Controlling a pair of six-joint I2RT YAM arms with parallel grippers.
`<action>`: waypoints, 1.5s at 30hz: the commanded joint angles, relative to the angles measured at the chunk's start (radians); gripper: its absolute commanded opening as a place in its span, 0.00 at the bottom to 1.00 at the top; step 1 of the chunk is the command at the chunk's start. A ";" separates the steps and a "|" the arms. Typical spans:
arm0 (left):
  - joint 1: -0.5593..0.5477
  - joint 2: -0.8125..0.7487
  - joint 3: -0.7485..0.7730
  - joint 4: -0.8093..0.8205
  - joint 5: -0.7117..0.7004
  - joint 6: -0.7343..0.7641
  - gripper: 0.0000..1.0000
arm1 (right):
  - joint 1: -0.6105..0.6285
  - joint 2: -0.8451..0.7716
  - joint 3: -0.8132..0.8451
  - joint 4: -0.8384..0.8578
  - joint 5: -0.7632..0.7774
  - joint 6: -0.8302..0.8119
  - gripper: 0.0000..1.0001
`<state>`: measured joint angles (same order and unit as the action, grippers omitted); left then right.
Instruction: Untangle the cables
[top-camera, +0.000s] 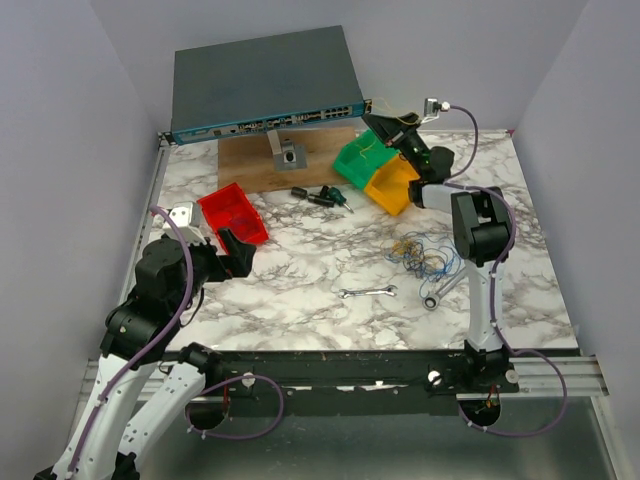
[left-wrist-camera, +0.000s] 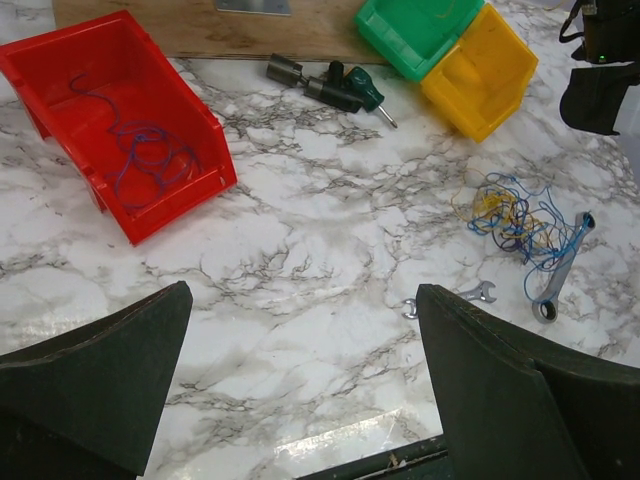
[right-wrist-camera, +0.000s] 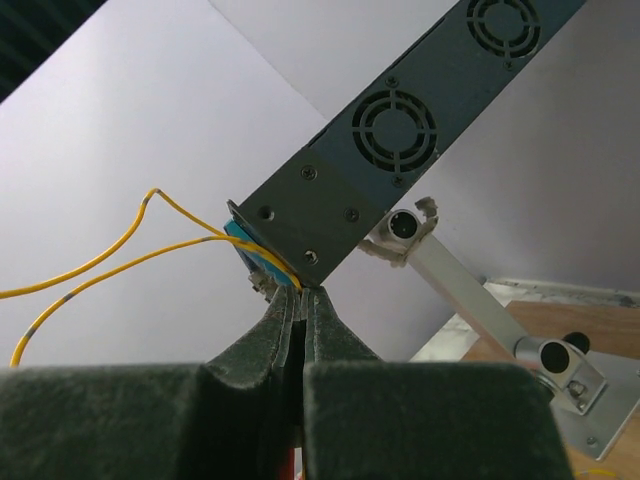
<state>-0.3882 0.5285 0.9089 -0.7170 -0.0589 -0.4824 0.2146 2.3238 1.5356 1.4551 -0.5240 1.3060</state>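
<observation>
I had the rack switch (top-camera: 265, 85) across the top of the overhead frame. Red bin (left-wrist-camera: 178, 205), upper left of the left wrist view, held a few blue strands (left-wrist-camera: 140, 160). Left gripper (left-wrist-camera: 300, 295) was spread wide over marble. Right gripper (right-wrist-camera: 300, 292) was at the switch's corner, fingers pressed together, pinching a yellow strand (right-wrist-camera: 160, 195). Cables (top-camera: 425, 252) lay right of centre, overlapping a wrench (left-wrist-camera: 565, 265).
</observation>
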 joint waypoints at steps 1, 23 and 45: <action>0.003 0.000 0.004 0.017 0.022 0.018 0.99 | -0.017 0.044 -0.055 -0.295 0.211 -0.167 0.01; 0.003 0.014 0.012 0.024 0.036 0.026 0.98 | -0.051 -0.006 -0.001 -0.641 0.233 -0.454 0.01; 0.004 0.013 0.007 0.042 0.100 -0.002 0.98 | 0.094 0.074 0.327 -1.665 0.761 -0.885 0.01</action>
<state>-0.3882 0.5488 0.9089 -0.6960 0.0120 -0.4786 0.3115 2.3661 1.8561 0.0734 0.1280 0.4606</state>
